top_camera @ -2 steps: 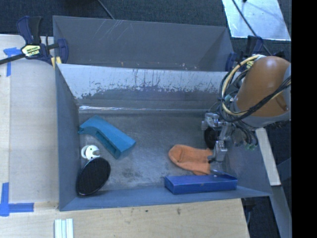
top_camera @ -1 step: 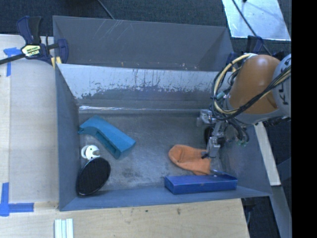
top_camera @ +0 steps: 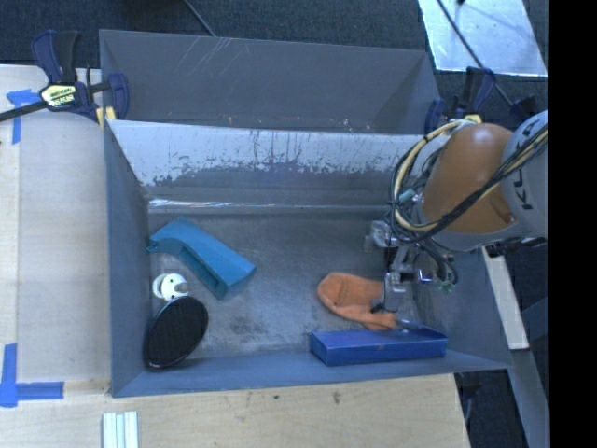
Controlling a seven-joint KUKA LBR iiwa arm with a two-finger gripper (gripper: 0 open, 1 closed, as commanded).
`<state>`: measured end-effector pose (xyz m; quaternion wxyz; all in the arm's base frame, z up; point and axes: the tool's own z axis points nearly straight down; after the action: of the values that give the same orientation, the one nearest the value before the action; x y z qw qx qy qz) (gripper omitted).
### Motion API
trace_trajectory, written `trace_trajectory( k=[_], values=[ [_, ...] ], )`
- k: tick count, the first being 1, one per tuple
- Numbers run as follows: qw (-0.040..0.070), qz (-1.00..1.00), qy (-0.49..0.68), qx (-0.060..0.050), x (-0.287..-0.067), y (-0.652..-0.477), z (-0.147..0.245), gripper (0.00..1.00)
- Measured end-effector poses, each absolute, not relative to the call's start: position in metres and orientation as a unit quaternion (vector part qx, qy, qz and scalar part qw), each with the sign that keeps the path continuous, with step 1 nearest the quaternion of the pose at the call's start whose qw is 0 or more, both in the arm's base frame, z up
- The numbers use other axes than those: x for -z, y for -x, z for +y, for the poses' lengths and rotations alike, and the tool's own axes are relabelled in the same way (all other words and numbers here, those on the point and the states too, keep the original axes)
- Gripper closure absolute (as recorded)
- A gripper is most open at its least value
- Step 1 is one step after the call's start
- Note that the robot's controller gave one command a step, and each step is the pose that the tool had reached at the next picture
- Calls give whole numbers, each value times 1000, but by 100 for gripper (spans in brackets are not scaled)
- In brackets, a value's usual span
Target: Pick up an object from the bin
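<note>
My gripper (top_camera: 395, 295) hangs low in the right part of the bin, right at the right end of an orange soft, lumpy thing (top_camera: 347, 296) that lies on the floor. Whether it touches that thing I cannot tell. Just in front of both, along the near wall, lies a long blue rectangular block (top_camera: 378, 347).
At the left of the bin lie a blue angled plastic piece (top_camera: 201, 254), a small white round thing (top_camera: 170, 287) and a black oval brush-like thing (top_camera: 174, 332). The arm with its orange dome and cables reaches in over the right wall.
</note>
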<state>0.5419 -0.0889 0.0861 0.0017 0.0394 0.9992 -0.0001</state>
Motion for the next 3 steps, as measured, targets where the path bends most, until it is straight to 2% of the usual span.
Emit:
trace_trajectory(
  k=[1,2,3],
  values=[
    [3,997,-82,1,-71,-500,-77,100],
    [3,997,-82,1,-71,-500,-77,100],
    [1,998,-70,0,-192,-494,-16,100]
  ],
)
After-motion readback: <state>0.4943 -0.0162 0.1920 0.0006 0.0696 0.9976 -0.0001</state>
